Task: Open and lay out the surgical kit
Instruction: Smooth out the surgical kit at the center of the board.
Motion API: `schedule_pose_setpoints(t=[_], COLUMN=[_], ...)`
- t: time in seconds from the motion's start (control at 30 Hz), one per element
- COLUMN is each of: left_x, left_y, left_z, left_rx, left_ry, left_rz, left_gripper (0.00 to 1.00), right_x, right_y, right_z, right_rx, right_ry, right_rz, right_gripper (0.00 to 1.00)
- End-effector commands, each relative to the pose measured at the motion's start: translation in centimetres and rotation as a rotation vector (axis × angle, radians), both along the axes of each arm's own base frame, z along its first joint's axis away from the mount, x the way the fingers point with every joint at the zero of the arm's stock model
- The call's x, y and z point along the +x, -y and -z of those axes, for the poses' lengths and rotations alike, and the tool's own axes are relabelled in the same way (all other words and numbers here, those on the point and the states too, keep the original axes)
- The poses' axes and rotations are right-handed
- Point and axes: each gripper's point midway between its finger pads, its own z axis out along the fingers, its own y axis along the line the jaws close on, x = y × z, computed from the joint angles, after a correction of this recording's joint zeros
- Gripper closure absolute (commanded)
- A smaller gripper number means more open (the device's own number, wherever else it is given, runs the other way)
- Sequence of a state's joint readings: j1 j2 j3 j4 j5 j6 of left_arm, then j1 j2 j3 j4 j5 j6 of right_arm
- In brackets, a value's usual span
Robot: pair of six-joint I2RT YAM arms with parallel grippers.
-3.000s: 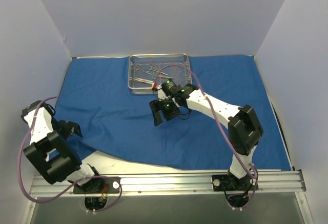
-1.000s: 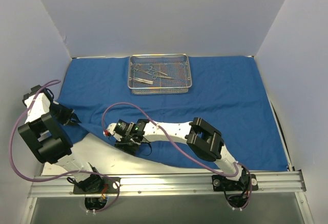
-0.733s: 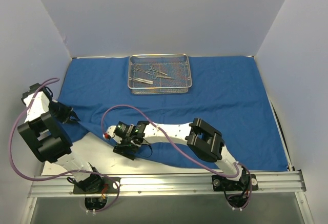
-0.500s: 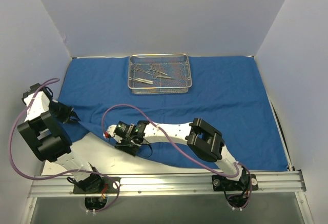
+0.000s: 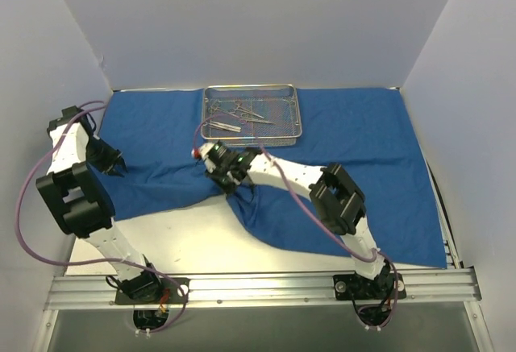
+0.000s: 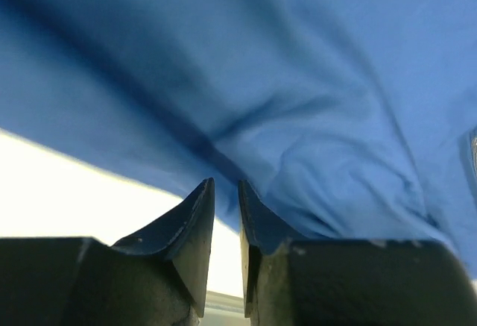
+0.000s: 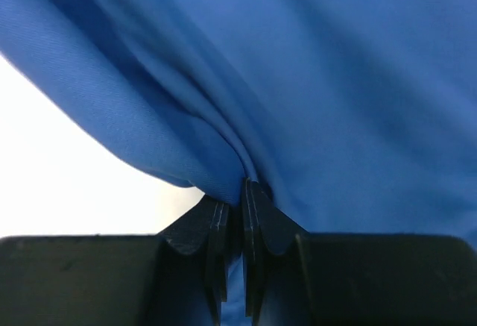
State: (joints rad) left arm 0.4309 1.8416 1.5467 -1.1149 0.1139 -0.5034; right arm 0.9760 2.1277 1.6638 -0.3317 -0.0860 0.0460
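Near-left of table is bare white. Blue cloth wrap covers the rest, its near edge drawn up to a peak approx. table centre. R gripper sits there, fingers shut tight on a fold of cloth. L gripper is at cloth's left edge, fingers w/ a narrow gap; can't tell if cloth is nipped. Mesh tray sits on cloth at far edge, centre, w/ steel instruments inside.
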Motion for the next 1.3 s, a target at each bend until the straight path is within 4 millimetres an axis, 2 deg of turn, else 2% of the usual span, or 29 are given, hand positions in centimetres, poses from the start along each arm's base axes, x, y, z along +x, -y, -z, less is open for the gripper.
schedule_pose_setpoints(t=[0.0,0.03,0.07,0.1,0.13,0.17,0.2,0.27,0.3,0.33,0.37,0.4,0.43,0.47,0.5,0.53,0.57,0.6,0.63,0.67,0.73,0.77,0.8,0.9,1.07,1.17,1.23,1.27], left_x=[1.9,2.3,2.8,3.8,4.3,4.8,5.5,6.2,6.2,6.2,5.7,5.0,3.4,2.7,1.7,-0.2,-1.3,-2.5,-4.5,-5.9,-8.0,-9.2,-10.2,-12.0,-11.6,-11.0,-10.1,-9.9], left_y=[-0.4,-0.3,-0.2,0.1,0.4,0.6,0.8,1.6,1.3,1.6,1.4,0.9,0.8,0.8,0.8,1.0,0.9,0.9,0.9,0.0,-0.3,-0.4,-1.6,-3.2,-4.8,-5.5,-5.6,-5.7], left_z=[0.0,0.9,1.0,0.6,1.3,1.4,1.3,0.8,0.3,-1.1,-1.8,-3.8,-3.6,-4.1,-5.4,-4.5,-4.4,-5.0,-3.7,-3.3,-2.8,-1.8,-1.5,-0.5,1.1,2.5,3.2,3.5], left_rx=[0.050,0.039,0.046,0.061,0.058,0.062,0.070,0.083,0.111,0.125,0.157,0.206,0.212,0.217,0.242,0.241,0.249,0.263,0.257,0.247,0.198,0.170,0.161,0.136,0.081,0.083,0.087,0.100], left_ry=[-0.018,-0.039,-0.039,-0.020,-0.028,-0.026,-0.016,0.000,0.001,0.026,0.030,0.058,0.027,0.035,0.063,0.012,-0.001,0.003,-0.056,-0.082,-0.115,-0.149,-0.162,-0.205,-0.216,-0.224,-0.187,-0.181], left_rz=[0.053,0.063,0.071,0.091,0.103,0.115,0.122,0.148,0.145,0.138,0.130,0.090,0.073,0.064,0.049,0.043,0.031,0.001,-0.014,-0.066,-0.126,-0.147,-0.193,-0.243,-0.264,-0.231,-0.182,-0.149], left_gripper=[0.71,0.71,0.70,0.67,0.64,0.61,0.52,0.43,0.40,0.33,0.29,0.24,0.14,0.14,0.14,0.11,0.03,0.03,0.03,0.05,0.06,0.06,0.06,0.06,0.06,0.01,0.20,0.23], right_x=[3.8,4.3,5.4,6.1,6.3,7.1,7.5,7.6,7.6,7.4,7.2,7.1,6.8,6.7,6.7,6.7,6.7,6.6,6.6,6.8,6.6,6.5,6.6,6.2,6.1,5.9,5.9,6.0], right_y=[0.8,0.9,1.4,1.1,1.4,2.0,1.7,1.8,1.7,1.6,1.5,1.4,1.4,1.4,1.2,1.2,1.1,1.0,0.9,0.7,0.6,0.6,0.7,0.8,1.4,1.3,1.3,1.3], right_z=[-4.0,-3.6,-3.5,-4.0,-2.5,-2.3,-2.5,-2.2,-2.5,-2.9,-3.0,-3.1,-3.2,-3.1,-3.1,-3.0,-3.0,-3.0,-2.9,-3.2,-3.3,-3.5,-3.6,-3.6,-3.9,-4.2,-4.3,-4.4], right_rx=[0.075,0.076,0.081,0.102,0.082,0.087,0.102,0.105,0.113,0.132,0.141,0.150,0.158,0.162,0.170,0.170,0.175,0.176,0.177,0.186,0.188,0.191,0.195,0.198,0.210,0.222,0.224,0.226], right_ry=[0.017,0.002,-0.009,-0.018,-0.058,-0.076,-0.082,-0.104,-0.105,-0.106,-0.114,-0.116,-0.126,-0.129,-0.128,-0.136,-0.139,-0.143,-0.149,-0.148,-0.154,-0.156,-0.158,-0.176,-0.180,-0.184,-0.181,-0.176], right_rz=[0.074,0.085,0.107,0.108,0.116,0.133,0.141,0.134,0.129,0.121,0.122,0.119,0.114,0.118,0.118,0.120,0.116,0.118,0.120,0.123,0.123,0.122,0.126,0.124,0.129,0.125,0.123,0.121], right_gripper=[0.94,0.93,0.93,0.92,0.91,0.89,0.86,0.75,0.66,0.64,0.61,0.57,0.56,0.56,0.56,0.56,0.56,0.56,0.56,0.56,0.56,0.56,0.56,0.57,0.57,0.58,0.58,0.58])
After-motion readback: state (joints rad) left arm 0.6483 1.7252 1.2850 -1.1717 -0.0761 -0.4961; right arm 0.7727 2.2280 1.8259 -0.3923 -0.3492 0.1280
